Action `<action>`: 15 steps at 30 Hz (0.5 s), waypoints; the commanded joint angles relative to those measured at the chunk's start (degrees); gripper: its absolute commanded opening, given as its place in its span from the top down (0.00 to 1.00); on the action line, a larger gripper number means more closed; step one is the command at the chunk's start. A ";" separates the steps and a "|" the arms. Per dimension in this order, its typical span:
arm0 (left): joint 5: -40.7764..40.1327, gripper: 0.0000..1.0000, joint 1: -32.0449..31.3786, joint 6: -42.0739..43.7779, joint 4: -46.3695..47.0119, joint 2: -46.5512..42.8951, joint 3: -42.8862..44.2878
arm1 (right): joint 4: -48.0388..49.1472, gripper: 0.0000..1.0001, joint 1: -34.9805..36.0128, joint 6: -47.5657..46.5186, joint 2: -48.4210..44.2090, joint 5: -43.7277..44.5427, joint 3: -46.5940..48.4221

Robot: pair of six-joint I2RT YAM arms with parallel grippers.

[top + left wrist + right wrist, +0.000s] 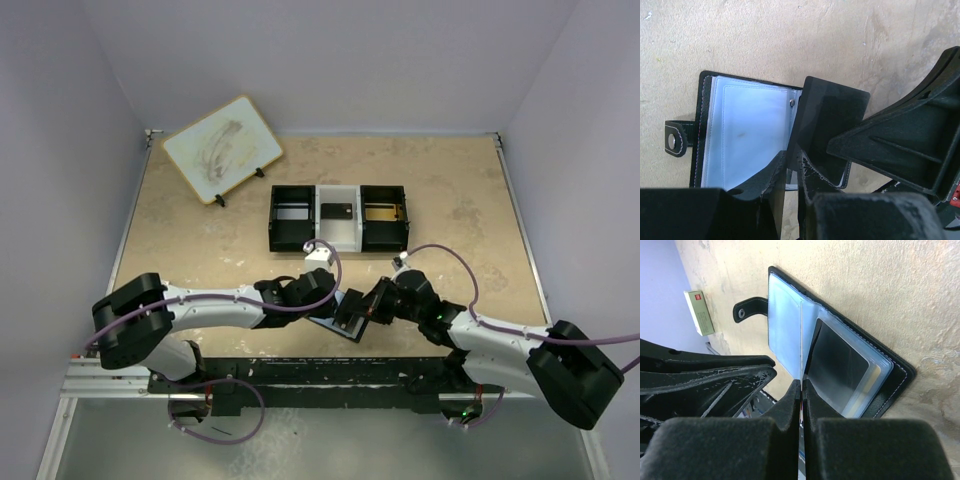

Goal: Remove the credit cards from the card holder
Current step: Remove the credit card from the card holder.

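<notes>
The black card holder [338,322] lies open on the table between both grippers, pale blue sleeves [745,135] facing up and its snap strap [675,139] sticking out. A dark credit card [837,365] sits in a clear sleeve on one half, with paler card edges [864,397] under it. My right gripper [801,382] is shut on a thin page that stands edge-on from the fold. I cannot tell whether that page holds a card. My left gripper [794,159] has its jaws a narrow gap apart, at the lower edge of a raised dark flap [832,115].
A black-and-white three-compartment tray [290,232] stands behind the card holder, with a dark card [336,211] in its middle compartment. A small whiteboard [222,148] on a stand leans at the back left. A white-and-red little box [699,312] stands beyond the strap.
</notes>
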 commanded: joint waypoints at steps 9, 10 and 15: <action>2.67 0.88 -0.63 1.52 1.70 1.41 0.88 | -5.29 1.00 -0.01 -1.16 -3.55 4.17 3.02; 2.76 0.88 -0.71 1.54 1.68 1.44 1.06 | -6.20 1.00 -0.01 -1.21 -4.13 4.59 3.24; 3.48 0.88 -1.07 1.79 2.15 1.76 1.53 | -9.10 1.00 -0.01 -1.30 -7.06 6.76 3.58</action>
